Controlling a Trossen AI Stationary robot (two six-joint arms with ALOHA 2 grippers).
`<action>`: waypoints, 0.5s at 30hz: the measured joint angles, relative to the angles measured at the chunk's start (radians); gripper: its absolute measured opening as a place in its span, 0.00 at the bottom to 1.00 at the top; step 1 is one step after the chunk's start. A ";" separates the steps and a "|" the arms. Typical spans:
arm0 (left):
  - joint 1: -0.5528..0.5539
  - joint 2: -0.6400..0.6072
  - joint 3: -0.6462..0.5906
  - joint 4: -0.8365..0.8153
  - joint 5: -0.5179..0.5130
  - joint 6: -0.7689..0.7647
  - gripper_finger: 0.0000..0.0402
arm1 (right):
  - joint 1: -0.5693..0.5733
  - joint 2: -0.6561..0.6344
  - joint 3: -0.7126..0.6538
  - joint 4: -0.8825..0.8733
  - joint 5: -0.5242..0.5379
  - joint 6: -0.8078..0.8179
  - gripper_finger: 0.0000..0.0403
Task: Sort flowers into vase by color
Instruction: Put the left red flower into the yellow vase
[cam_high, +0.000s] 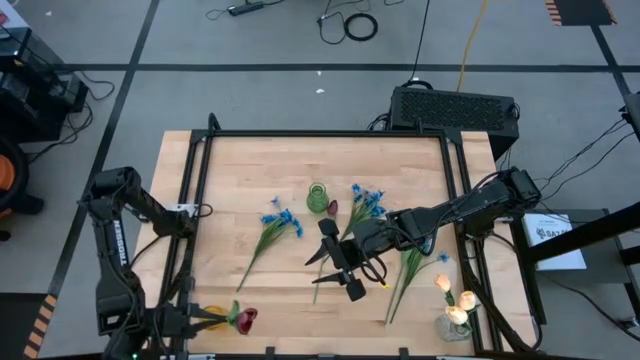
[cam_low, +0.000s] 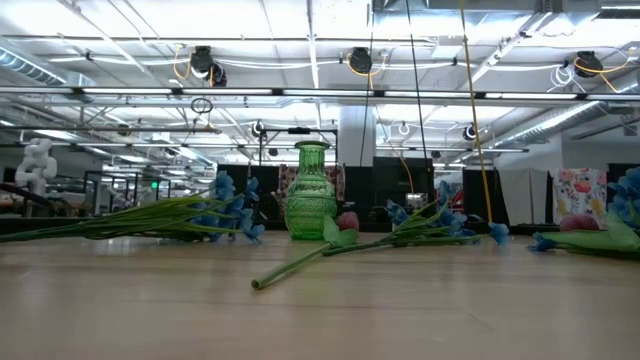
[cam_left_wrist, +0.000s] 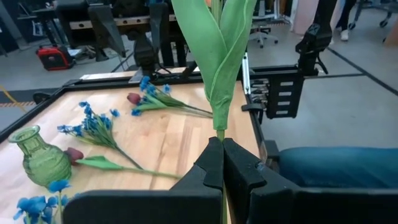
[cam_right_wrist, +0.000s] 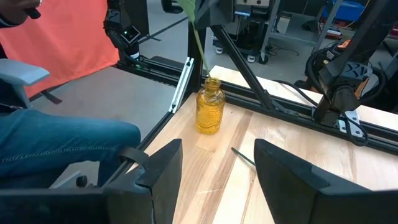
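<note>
My left gripper (cam_high: 205, 318) is at the near left corner, shut on a dark red tulip (cam_high: 244, 319) above an amber vase (cam_right_wrist: 210, 107). In the right wrist view the tulip's stem (cam_right_wrist: 198, 38) slants down to the vase's mouth (cam_right_wrist: 211, 81). My right gripper (cam_high: 352, 272) hovers open over the table's middle, holding nothing. A green vase (cam_high: 318, 197) stands at the far middle, and another red tulip (cam_high: 332, 208) lies beside it. Blue flowers (cam_high: 281, 220) (cam_high: 366, 200) lie on the wood. Cream-yellow tulips (cam_high: 455, 298) stand in a clear vase at the near right. My left gripper pinches the tulip's thin green stem (cam_left_wrist: 219, 134) between its two fingers (cam_left_wrist: 239, 167), just below the long leaves (cam_left_wrist: 217, 56). The fingers come about level from the table's left side and lie across the stem. The tulip is lifted off the table and slanted, its lower stem at the amber vase's mouth.
More blue flowers (cam_high: 412, 266) lie under my right arm. A black frame (cam_high: 325, 133) rims the table. A person in blue trousers (cam_right_wrist: 56, 140) sits beyond the table's near left edge. Bare wood lies between the amber vase and the middle.
</note>
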 joint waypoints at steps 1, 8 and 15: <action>-0.002 0.000 0.000 -0.014 -0.002 -0.020 0.00 | 0.000 0.000 0.000 0.000 0.000 0.000 0.48; -0.023 0.000 0.000 -0.098 -0.014 -0.126 0.00 | 0.000 0.000 0.000 0.000 0.000 0.000 0.48; -0.024 0.000 0.000 -0.116 0.010 -0.126 0.00 | 0.000 0.000 0.000 0.000 0.000 -0.001 0.48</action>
